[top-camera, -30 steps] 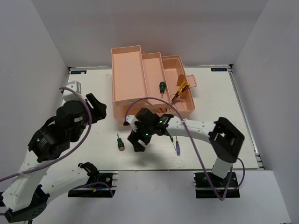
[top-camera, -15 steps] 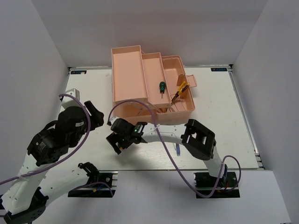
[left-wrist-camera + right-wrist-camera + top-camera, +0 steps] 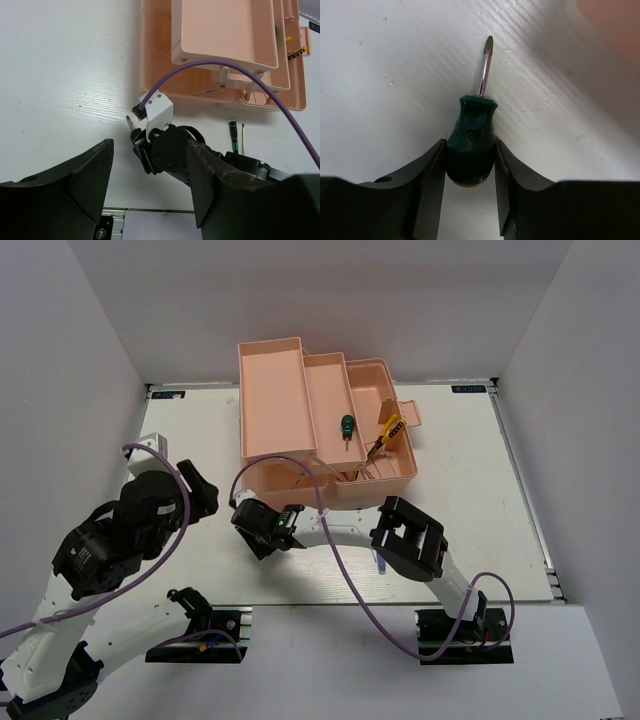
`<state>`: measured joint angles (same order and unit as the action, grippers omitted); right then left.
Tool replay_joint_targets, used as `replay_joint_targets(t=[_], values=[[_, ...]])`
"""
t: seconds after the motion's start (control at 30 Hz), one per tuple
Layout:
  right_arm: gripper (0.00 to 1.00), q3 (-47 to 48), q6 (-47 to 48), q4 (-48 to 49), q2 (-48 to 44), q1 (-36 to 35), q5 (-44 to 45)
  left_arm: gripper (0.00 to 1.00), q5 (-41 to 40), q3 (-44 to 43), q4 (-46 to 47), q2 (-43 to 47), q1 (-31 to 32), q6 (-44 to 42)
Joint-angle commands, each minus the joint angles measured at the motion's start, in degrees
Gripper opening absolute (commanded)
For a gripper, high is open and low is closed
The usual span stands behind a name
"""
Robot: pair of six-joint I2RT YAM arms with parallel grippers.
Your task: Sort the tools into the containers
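My right gripper (image 3: 470, 146) is shut on the stubby green screwdriver with the orange end (image 3: 471, 145), which lies on the white table, its tip pointing away. In the top view that gripper (image 3: 257, 531) hides the tool. In the left wrist view only its shaft tip (image 3: 129, 120) shows. My left gripper (image 3: 150, 143) is open and empty, above the table to the left of the right gripper. The pink toolbox (image 3: 272, 390) stands open at the back. Its middle tray holds the other stubby green screwdriver (image 3: 347, 426), and the right-hand compartment the yellow pliers (image 3: 391, 429). A thin dark-green screwdriver (image 3: 232, 134) lies near the box front.
The blue screwdriver (image 3: 380, 562) lies on the table by the right arm's elbow. The purple cable (image 3: 240, 70) arcs over the toolbox front. The toolbox corner (image 3: 615, 20) is just beyond the held tool. White walls close in the table on three sides.
My right gripper has swept left across the table and closed on the orange-ended stubby screwdriver. My left arm has drawn back slightly.
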<state>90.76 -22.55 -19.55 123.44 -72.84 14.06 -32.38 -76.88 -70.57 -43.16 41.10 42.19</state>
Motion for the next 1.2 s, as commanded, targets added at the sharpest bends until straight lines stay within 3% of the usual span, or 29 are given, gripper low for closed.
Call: replay_joint_targets(t=[0.0,0.07,0.17,0.2,0.23,0.27,0.3,0.4,0.43,0.53,0.67,0.7,0.8,0.87,0.93,1.0,1.03,1.17], values=[[0.38,0.8,0.7,-0.2,1.4,-0.5,1.1,0.70,-0.1,-2.0,-1.4,0.4,0.0,-0.4],[0.19,0.7,2.2,-0.9,0.4,-0.6,-1.3,0.70,-0.1,-2.0,-1.4,0.4,0.0,-0.4],[0.04,-1.5,6.5,-1.8,-4.2,0.1,-6.0,0.70,0.4,-1.3,0.3,0.4,0.0,-1.0],[0.00,-3.6,8.5,-1.5,-7.4,0.8,-15.2,0.70,1.1,0.5,1.9,0.9,0.0,-1.0],[0.00,-6.2,15.3,-1.5,-11.5,2.2,-18.3,0.70,1.6,1.3,2.9,0.9,0.0,-1.5],[0.00,-8.6,18.2,-1.6,-13.6,4.1,-30.8,0.70,2.8,3.3,5.5,1.7,0.0,-2.4],[0.00,-10.2,25.8,-2.8,-15.7,5.2,-35.2,0.70,3.7,4.4,7.1,1.7,0.0,-3.2],[0.00,-14.7,44.9,-14.9,-29.2,10.9,-52.9,0.69,6.3,7.9,12.0,2.3,0.0,-4.7],[0.00,-16.0,48.0,-16.4,-34.1,13.1,-54.8,0.67,7.1,8.5,13.3,2.3,0.0,-5.5],[0.00,-23.0,55.0,-18.0,-46.7,17.3,-49.7,0.60,11.6,9.8,18.2,0.8,0.0,-8.4],[0.00,-31.5,54.0,-7.0,-61.5,21.8,-35.4,0.31,19.8,11.9,24.8,-2.5,0.0,-12.9],[0.00,-32.0,54.1,-6.0,-62.7,22.1,-30.4,0.22,21.5,12.8,26.1,-4.9,0.0,-13.5],[0.00,-30.4,51.4,-4.2,-62.4,24.6,-20.3,0.19,29.5,14.2,30.6,-8.9,0.7,-15.6],[0.00,-28.2,48.9,-1.9,-60.3,27.0,-18.0,0.22,35.1,16.1,33.6,-12.8,0.7,-16.3],[0.00,-25.6,45.7,0.8,-55.9,28.8,-17.6,0.32,39.0,17.1,35.5,-14.8,1.3,-16.3],[0.00,-19.1,41.8,0.9,-49.5,30.2,-16.2,0.44,40.6,18.3,37.1,-17.4,2.0,-16.3],[0.00,-15.2,39.6,0.2,-47.6,31.6,-14.3,0.56,40.6,18.3,37.1,-18.7,2.7,-16.3],[0.00,-4.0,35.0,-3.9,-36.2,35.4,-12.4,0.64,39.9,18.3,38.4,-19.4,4.2,-16.3]])
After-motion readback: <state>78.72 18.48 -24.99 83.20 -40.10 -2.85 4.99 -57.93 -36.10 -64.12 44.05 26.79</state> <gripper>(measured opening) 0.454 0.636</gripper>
